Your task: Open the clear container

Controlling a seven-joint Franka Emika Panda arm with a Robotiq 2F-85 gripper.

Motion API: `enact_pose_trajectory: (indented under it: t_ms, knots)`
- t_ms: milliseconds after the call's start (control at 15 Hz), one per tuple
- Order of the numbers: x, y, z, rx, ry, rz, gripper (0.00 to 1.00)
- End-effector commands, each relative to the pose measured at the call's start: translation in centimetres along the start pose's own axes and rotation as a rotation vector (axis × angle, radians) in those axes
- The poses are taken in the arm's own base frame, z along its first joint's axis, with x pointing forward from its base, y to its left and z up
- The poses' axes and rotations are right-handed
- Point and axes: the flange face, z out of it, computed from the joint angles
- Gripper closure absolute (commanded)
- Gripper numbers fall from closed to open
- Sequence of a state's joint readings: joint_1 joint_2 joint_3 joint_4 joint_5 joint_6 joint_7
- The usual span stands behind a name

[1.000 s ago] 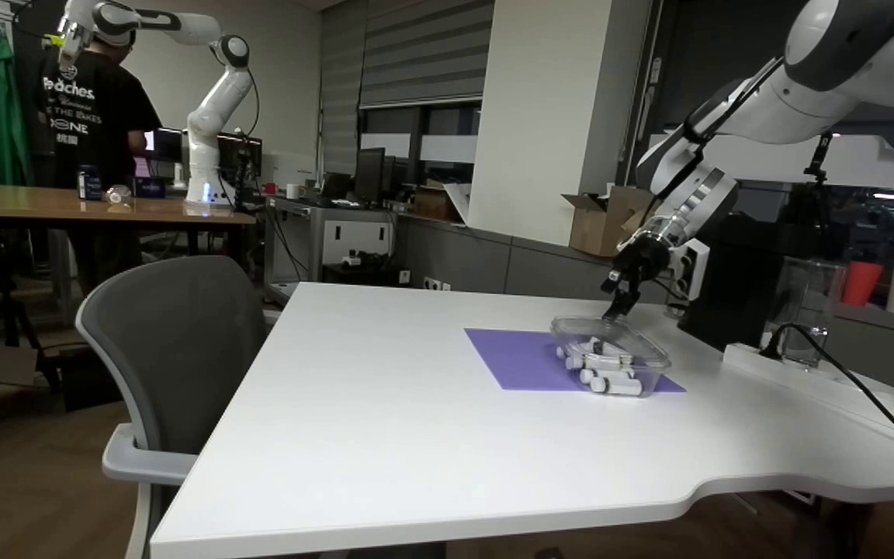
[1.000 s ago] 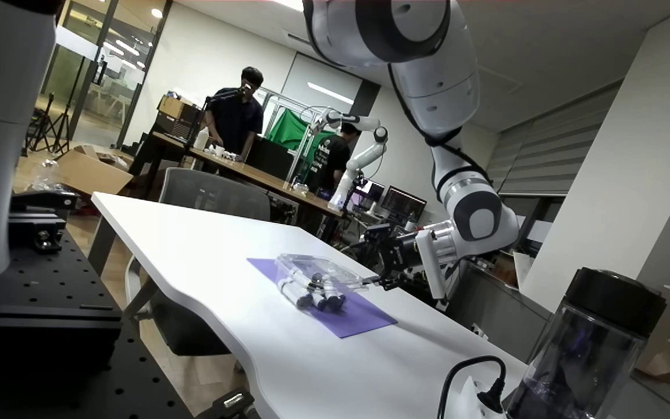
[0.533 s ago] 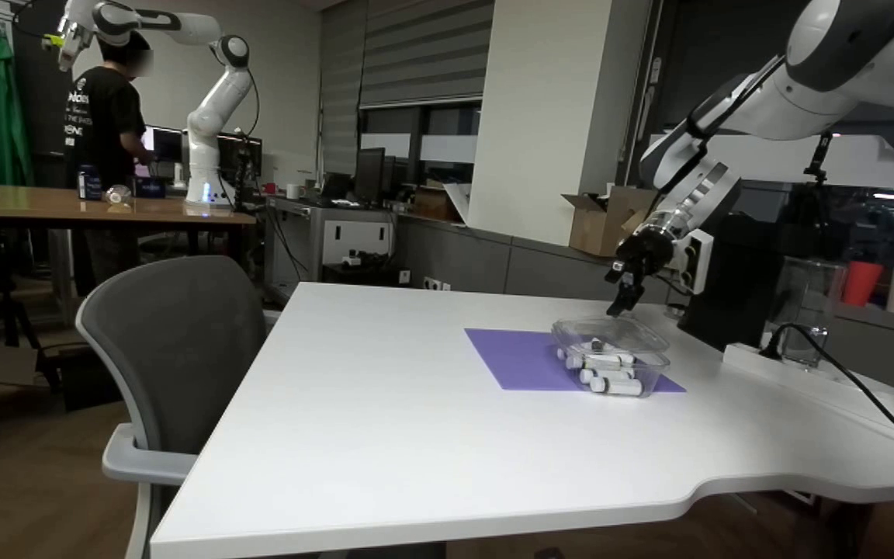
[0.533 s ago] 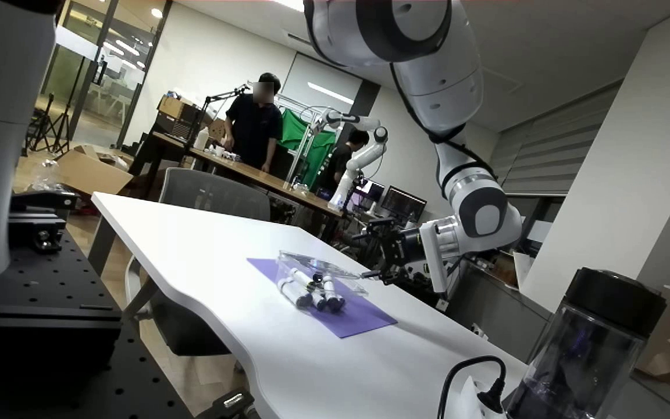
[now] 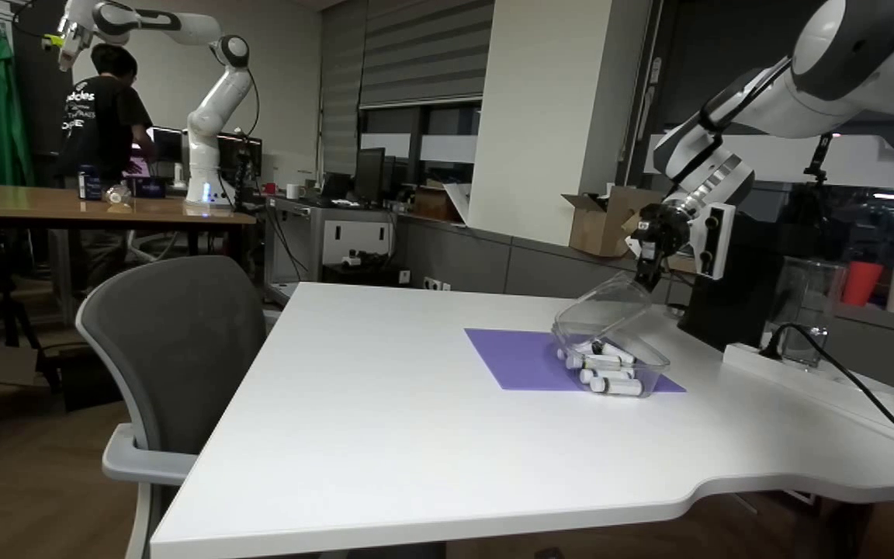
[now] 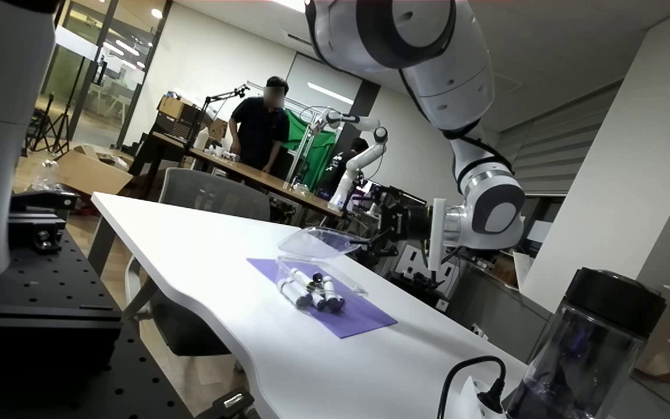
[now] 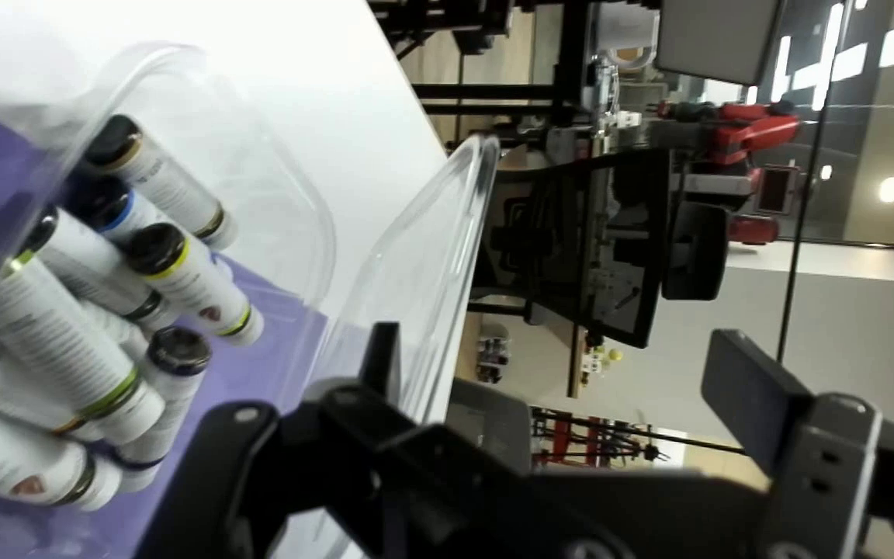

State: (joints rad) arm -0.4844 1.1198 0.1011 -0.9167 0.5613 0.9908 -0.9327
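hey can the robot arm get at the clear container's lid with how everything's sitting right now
Yes, it seems so: the lid is tilted up from the clear container, and the open gripper is right at its raised edge, seemingly touching it, with nothing visible in the way.

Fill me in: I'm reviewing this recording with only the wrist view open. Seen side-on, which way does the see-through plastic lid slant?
Observer: In an exterior view, the lid slants up toward the black two-fingered gripper, its lower end by the rim of the boxy see-through plastic container.
Operator: Is anything plugged in by the white tabletop?
Observer: Yes, both exterior views show a black plug in a white power strip.
Operator: Does anyone show in the room?
Observer: Yes, an exterior view shows a person in a black T-shirt with white lettering behind a long brown table.
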Motion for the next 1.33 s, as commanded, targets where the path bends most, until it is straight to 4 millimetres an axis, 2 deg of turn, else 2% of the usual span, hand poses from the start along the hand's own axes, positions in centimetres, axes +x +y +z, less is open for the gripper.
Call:
enact_pose_trajectory:
  t_ms: [0, 333, 667, 933, 1067, 1267]
  knots:
    - [-0.1, -0.3, -0.1, 0.142, 0.014, 0.010, 0.00]
    - [2.2, 1.1, 1.8, 0.270, 0.080, -0.050, 0.00]
    - [6.4, 1.9, 5.8, 0.260, 0.066, -0.113, 0.00]
    - [10.1, 0.0, 9.5, 0.199, -0.019, -0.229, 0.00]
    - [11.4, -1.4, 10.5, 0.136, -0.068, -0.318, 0.00]
    - [12.6, -4.4, 10.3, 0.008, -0.127, -0.404, 0.00]
